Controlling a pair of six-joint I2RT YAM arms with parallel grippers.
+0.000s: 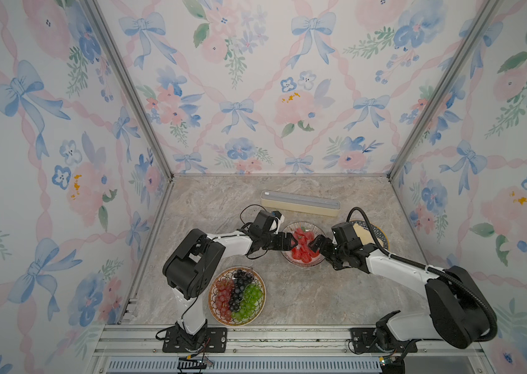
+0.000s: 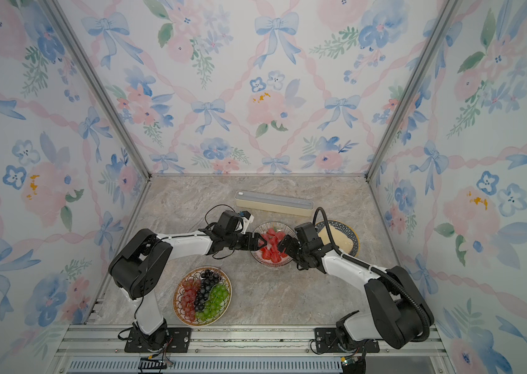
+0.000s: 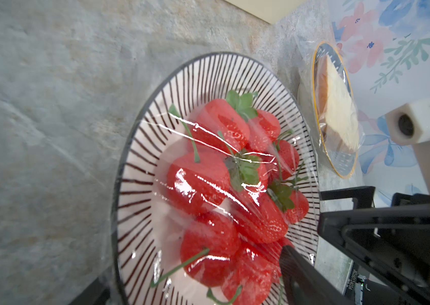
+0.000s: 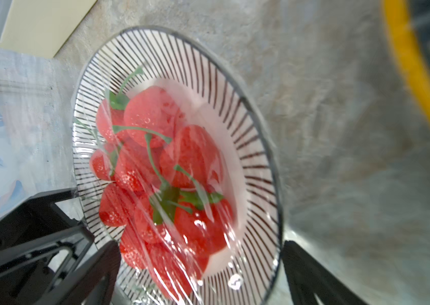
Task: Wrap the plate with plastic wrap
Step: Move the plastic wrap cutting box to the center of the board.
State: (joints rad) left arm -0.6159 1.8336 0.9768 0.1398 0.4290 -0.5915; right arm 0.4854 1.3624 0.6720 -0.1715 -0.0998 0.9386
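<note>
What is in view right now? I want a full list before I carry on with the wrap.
Striped plate: 1, white and black, mid-table.
Strawberries: several, red, on striped plate.
Plastic wrap: 1 sheet, clear, over strawberries.
Box: 1, cream and grey, behind striped plate.
Grape plate: 1, gold rim, by left arm's base.
Grapes: 3 bunches, red, dark, green, on grape plate.
Bread plate: 1, dark, yellow rim, under right arm.
Bread: 1, pale, on bread plate.
Left end effector: black, open, over striped plate.
Right end effector: black, open, opposite.
</note>
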